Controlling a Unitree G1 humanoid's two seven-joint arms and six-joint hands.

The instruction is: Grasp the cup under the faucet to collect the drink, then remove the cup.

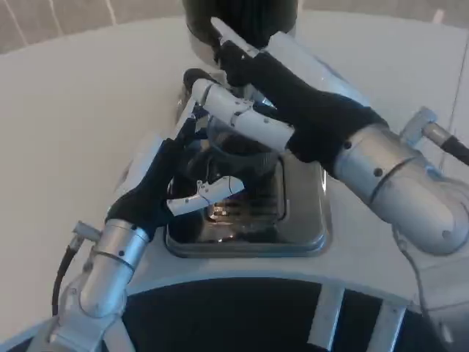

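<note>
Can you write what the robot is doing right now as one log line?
left hand: holds clear plastic cup | right hand: reaching to dark dispenser | cup: over shiny metal drip tray

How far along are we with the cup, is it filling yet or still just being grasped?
Done: the clear cup is held up over the metal drip tray below the dark dispenser, and the left hand is around its left side. In hand: the right hand reaches up at the dispenser, seemingly at the tap. Whether drink is flowing, I cannot tell. Left: finish filling, then take the cup away from the tray.
</note>
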